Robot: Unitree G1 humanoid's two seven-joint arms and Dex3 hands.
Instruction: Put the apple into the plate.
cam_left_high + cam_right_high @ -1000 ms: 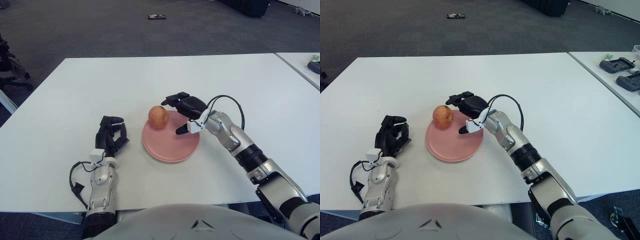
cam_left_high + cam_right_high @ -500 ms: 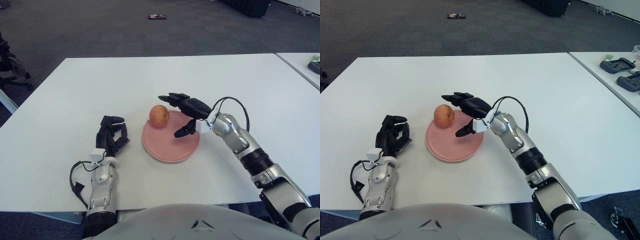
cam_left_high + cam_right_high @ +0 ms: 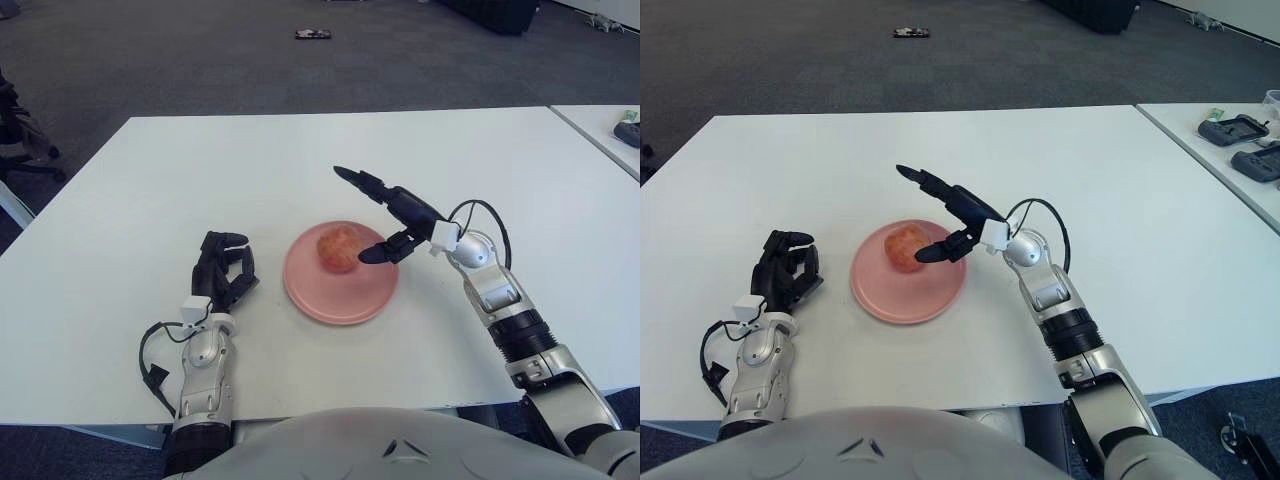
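A red-yellow apple [image 3: 339, 247] lies inside the pink plate [image 3: 330, 295], toward its far half. My right hand [image 3: 380, 215] hovers just right of the apple, raised a little off the table, fingers spread wide and holding nothing; its thumb tip points at the apple with a small gap. My left hand [image 3: 222, 270] shows to the left of the plate on the white table [image 3: 200, 170], black fingers curled, holding nothing.
A second white table [image 3: 1230, 140] stands at the right with dark devices on it. A small dark object [image 3: 313, 34] lies on the carpet far behind. The near table edge runs just below my forearms.
The apple has moved from the plate's far-left rim to well inside the plate. My right hand has lifted, drawn back to the right and spread its fingers. The left hand stayed still.
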